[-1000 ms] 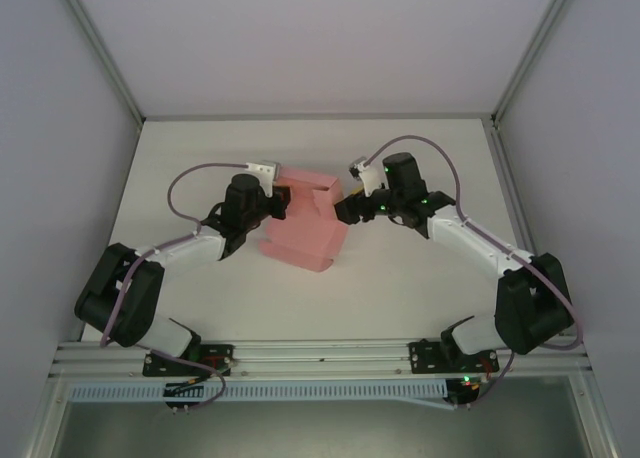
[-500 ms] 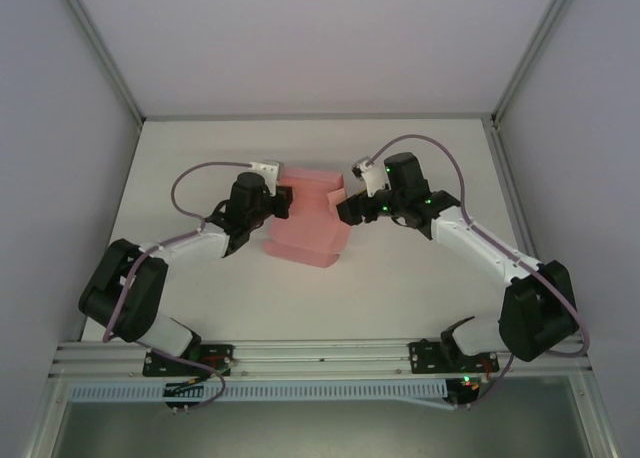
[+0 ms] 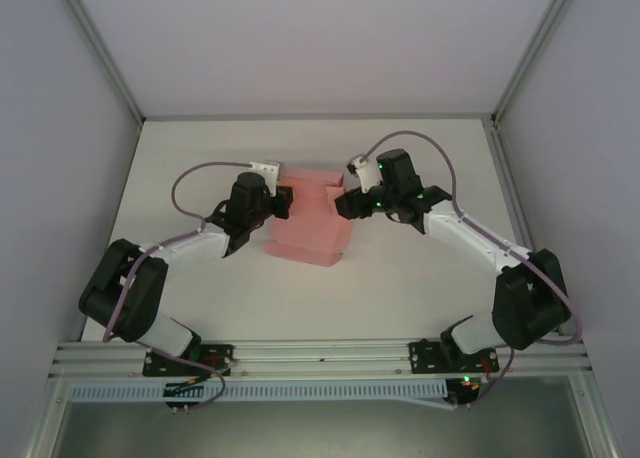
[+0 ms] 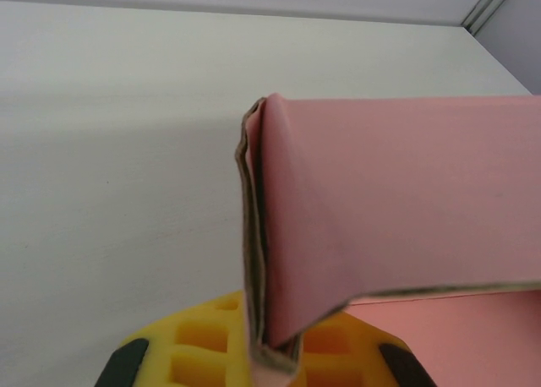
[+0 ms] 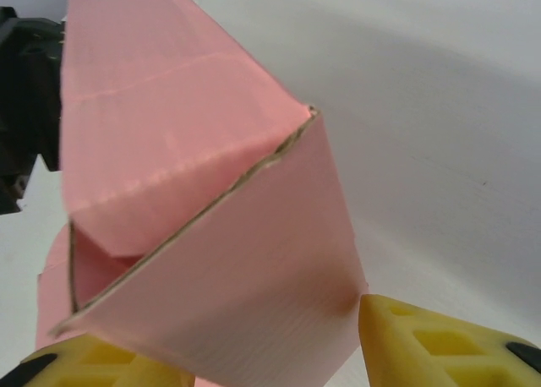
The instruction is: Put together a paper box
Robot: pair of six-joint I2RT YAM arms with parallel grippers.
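The pink paper box (image 3: 305, 228) lies partly folded mid-table between both arms. My left gripper (image 3: 284, 200) is at its left end, shut on a doubled card edge (image 4: 254, 260) that stands upright between the yellow pads (image 4: 190, 340); a pink panel (image 4: 397, 193) runs off to the right. My right gripper (image 3: 342, 204) is at the box's right end, open. A slanted end flap (image 5: 245, 286) lies across the gap between its yellow fingers (image 5: 431, 345), and the right finger touches the flap's corner. The box body (image 5: 161, 108) stretches away behind it.
White table (image 3: 420, 278) inside a frame with grey side walls and metal posts (image 3: 100, 48). The left arm's black wrist (image 5: 21, 108) shows beyond the box's far end. Purple cables (image 3: 200, 173) loop above both arms. Aluminium rail (image 3: 320, 356) along the near edge.
My right gripper has barely moved but is closing at the box's right end. The box's lower corner has drawn in a little. The left arm has barely moved.
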